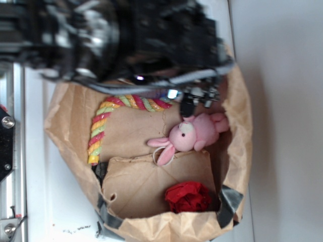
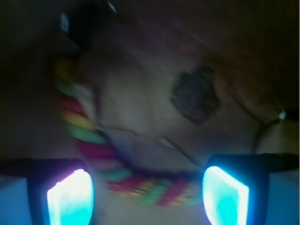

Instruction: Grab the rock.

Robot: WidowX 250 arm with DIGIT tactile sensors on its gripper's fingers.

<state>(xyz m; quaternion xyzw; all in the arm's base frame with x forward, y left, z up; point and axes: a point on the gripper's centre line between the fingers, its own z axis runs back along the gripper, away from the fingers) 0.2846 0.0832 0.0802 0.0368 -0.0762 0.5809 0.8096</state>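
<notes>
One thing matters here: the rock (image 2: 195, 94) sits ahead of the gripper (image 2: 147, 197) and off to the right of its centerline in the wrist view, lying on brown paper beyond the rope (image 2: 79, 126). Fingers (image 2: 70, 197) are spread wide, nothing between them. Rock looks a bit longer top to bottom than across. Exterior view hides it under the arm, so I'd guess forward and slightly right

Wrist view motion-blurred: small dark brown grainy rock (image 2: 195, 94) soft-edged, multicoloured twisted rope (image 2: 89, 136) smeared. Rock hidden in exterior view behind blurred black robot arm (image 1: 126, 35).
</notes>
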